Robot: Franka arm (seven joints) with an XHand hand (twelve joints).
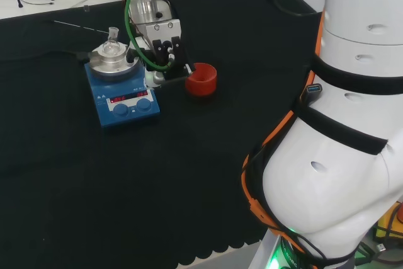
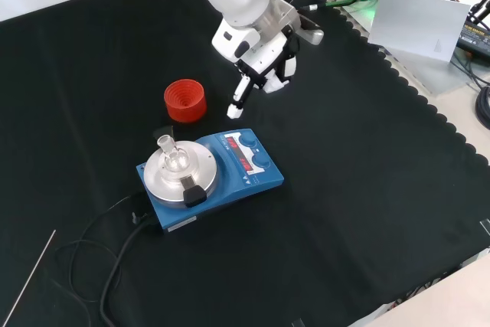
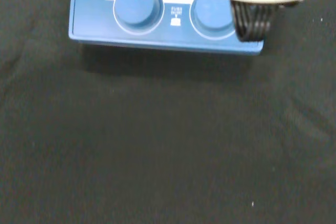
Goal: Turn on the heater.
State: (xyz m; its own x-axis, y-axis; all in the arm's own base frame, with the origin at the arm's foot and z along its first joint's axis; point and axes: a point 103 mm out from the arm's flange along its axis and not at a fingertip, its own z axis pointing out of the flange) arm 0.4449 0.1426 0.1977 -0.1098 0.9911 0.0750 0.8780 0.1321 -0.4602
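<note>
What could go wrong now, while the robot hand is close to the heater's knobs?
1. The heater has two blue knobs side by side; the robot hand could press or turn the wrong one.
2. A small glass flask stands on the heater's metal plate; a push against the heater might shake or tip it.
3. The red cup stands beside the robot hand and could be knocked.

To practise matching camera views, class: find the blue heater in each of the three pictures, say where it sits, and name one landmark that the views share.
Head view: the heater sits upper left, left of the red ribbed ring.
Front view: centre, just below that ring.
Wrist view: its front edge lies along the top.
Shared landmark: its two blue knobs, visible in every view.
</note>
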